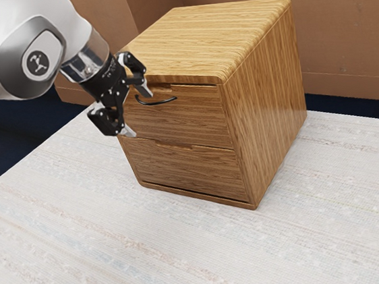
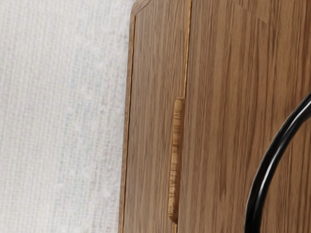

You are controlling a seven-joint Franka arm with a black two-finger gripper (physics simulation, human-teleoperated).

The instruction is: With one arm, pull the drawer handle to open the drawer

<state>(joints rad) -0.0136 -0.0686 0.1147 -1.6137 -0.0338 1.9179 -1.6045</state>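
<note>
Drawer handle [image 2: 270,161], thin black curved loop, wood-grain cabinet [image 1: 266,93], fingers [image 1: 142,84] spread

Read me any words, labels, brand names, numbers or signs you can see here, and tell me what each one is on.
No readable words or numbers anywhere.
A white emblem, not letters, stands on the arm's grey joint cap.
The wooden cabinet, its black handle and the table carry no text.
</note>
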